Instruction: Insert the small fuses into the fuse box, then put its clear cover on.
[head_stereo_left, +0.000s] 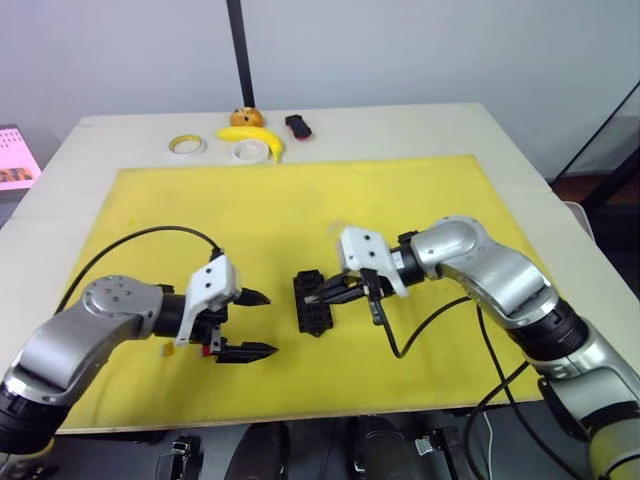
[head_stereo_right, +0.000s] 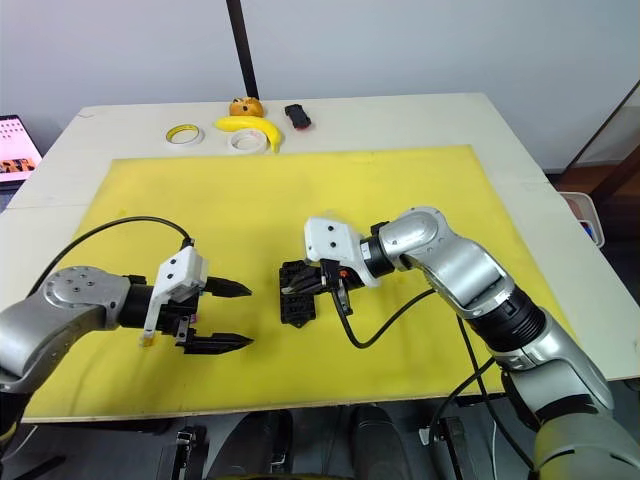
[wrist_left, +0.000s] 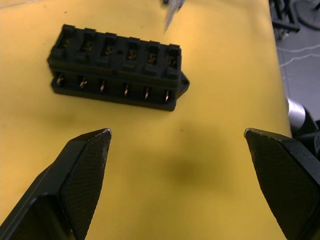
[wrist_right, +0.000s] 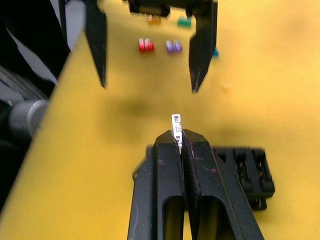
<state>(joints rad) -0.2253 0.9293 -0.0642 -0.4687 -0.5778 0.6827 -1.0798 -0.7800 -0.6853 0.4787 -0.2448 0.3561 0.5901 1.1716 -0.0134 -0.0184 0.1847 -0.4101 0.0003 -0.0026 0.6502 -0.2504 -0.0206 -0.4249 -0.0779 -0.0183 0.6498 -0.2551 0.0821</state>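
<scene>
We take the fuse box as our landmark: it lies flat on the yellow mat that covers the table, and every slot we can see in the left wrist view stands empty, bare metal contacts showing.

Our right hand hangs just over the fuse box, on its right side, fingers pressed together on a small pale fuse whose printed top pokes out past the fingertips. That fuse sits above the box, not in a slot.

Our left hand hovers to the left of the fuse box, near it but not touching, fingers spread wide apart and holding nothing.

Farther left of the fuse box, beneath and behind the left hand, loose fuses lie on the mat: a red fuse, a purple fuse, an amber fuse and a teal fuse, with a blue one partly hidden by a finger.

Well beyond the fuse box, at the table's far edge, lie a banana, two tape rolls and a small black-and-red object.
</scene>
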